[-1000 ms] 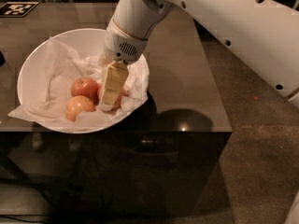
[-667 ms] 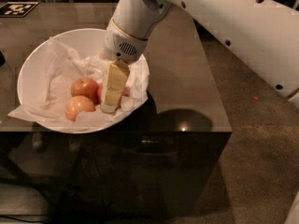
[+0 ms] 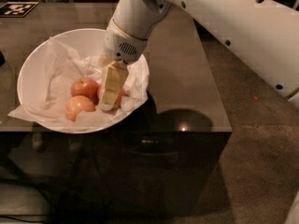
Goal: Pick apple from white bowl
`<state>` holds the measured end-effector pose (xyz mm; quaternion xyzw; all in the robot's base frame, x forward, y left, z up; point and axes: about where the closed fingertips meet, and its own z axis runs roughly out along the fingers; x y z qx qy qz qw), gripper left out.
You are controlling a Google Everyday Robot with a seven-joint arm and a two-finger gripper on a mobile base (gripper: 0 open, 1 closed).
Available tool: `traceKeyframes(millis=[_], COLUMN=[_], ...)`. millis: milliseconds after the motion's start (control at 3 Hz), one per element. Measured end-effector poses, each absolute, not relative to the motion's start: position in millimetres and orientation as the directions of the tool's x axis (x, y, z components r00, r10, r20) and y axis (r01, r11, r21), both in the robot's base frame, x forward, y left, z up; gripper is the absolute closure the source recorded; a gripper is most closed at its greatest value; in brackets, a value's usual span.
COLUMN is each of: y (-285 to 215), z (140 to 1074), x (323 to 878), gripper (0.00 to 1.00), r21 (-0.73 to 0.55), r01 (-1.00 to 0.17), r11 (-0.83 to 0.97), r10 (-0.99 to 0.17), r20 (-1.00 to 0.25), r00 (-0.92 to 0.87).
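Note:
The white bowl [image 3: 32, 64] sits on the dark table, lined with crumpled white paper. My gripper [image 3: 111, 90] reaches down into its right half from the white arm above. The apple [image 3: 123, 93] is mostly hidden behind the gripper's cream-coloured tip, and only red slivers show at its sides. Just left of the gripper lies a duller red apple [image 3: 84, 87]. A paler yellow-pink apple [image 3: 78, 107] lies in front of that one.
The bowl stands near the front edge of the dark glossy table [image 3: 187, 78]. A black-and-white marker tag [image 3: 17, 8] lies at the table's far left corner. Brown floor [image 3: 261, 143] runs to the right of the table.

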<state>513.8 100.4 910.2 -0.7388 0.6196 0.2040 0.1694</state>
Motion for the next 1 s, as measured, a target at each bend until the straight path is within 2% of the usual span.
traceKeyframes(millis=[333, 1000], y=[100.5, 100.5], z=[910.2, 909.3], x=[513.8, 514.2], gripper=[0.03, 0.11], r21=[0.003, 0.003], r01=[-0.985, -0.985], r11=[-0.175, -0.173], r10=[-0.846, -0.847], r20=[-0.511, -0.511], r00=[0.149, 0.147])
